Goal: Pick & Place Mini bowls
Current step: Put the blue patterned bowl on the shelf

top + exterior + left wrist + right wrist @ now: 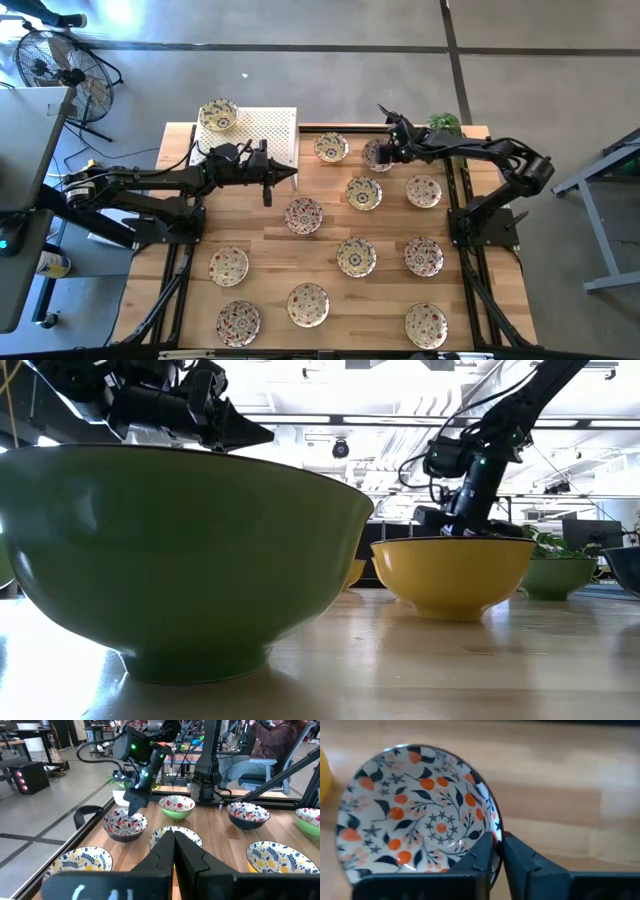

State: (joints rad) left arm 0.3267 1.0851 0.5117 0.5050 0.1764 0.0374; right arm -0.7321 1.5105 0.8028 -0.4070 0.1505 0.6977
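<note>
The right arm reaches from the table's right side toward the far edge, its gripper [383, 150] down on a bowl [377, 155] in the far row. In the right wrist view the fingers [482, 856] straddle that bowl's [415, 812] rim, one inside and one outside, pinched on it. The bowl seems to sit on the wood, though whether it has lifted slightly cannot be told.

The left arm stretches level across from the left side, its gripper [268, 175] held above the table at the near corner of the white rack [265, 135], fingers [167, 852] pressed together with nothing between them. One bowl [218, 116] sits at the rack's far left corner.

The remaining bowls [355, 257] are spread over the table in loose rows, each apart from its neighbours. Bare wood lies in front of the left gripper, up to the nearest bowl [304, 214]. The held bowl has neighbours on both sides, near but not touching.
</note>
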